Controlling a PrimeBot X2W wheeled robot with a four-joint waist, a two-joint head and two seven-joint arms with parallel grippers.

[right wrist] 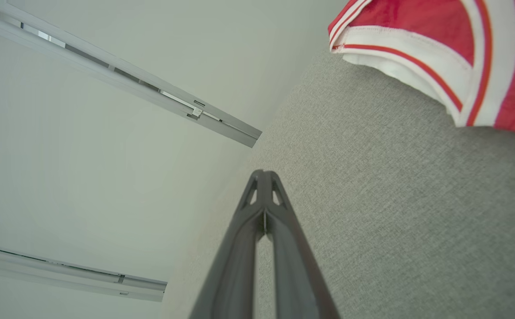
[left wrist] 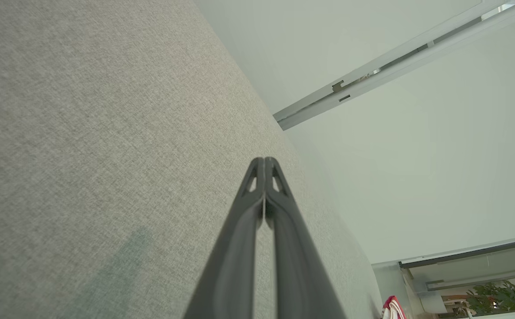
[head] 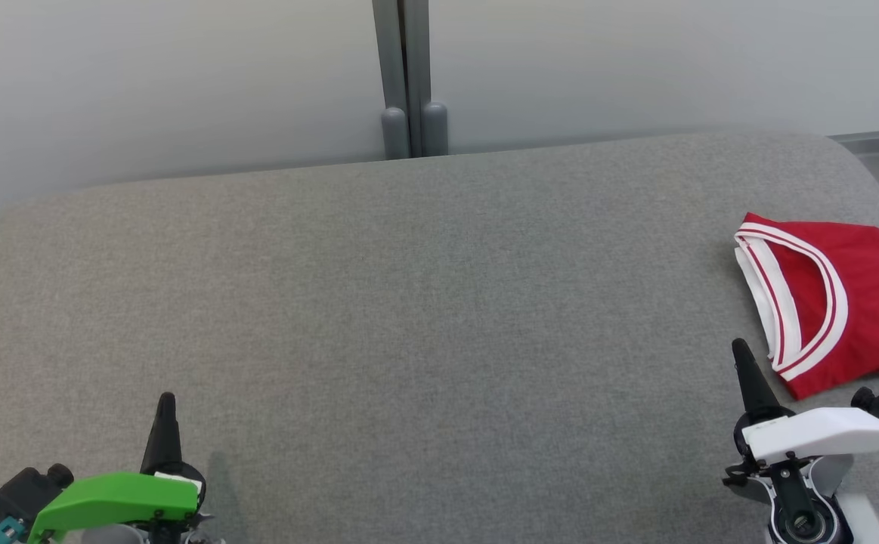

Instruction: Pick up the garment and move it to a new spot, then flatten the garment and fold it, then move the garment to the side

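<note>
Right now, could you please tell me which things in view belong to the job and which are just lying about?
Job:
- jersey, red, at the right
- left claw, shut
- right claw, shut, near the jersey

Just there:
- table, grey, under it all
- post behind the table
- plant, far off

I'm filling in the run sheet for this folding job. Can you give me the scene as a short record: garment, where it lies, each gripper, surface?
garment: red jersey with white trim, lying folded
place: far right of the grey fabric surface, running past the head view's right edge
left arm: left gripper shut, empty, over the near left of the surface, far from the jersey
right arm: right gripper shut, empty, just beside the jersey's near corner, not touching it
backdrop: pale wall with a grey post
task state: jersey looks folded and set to the side
</note>
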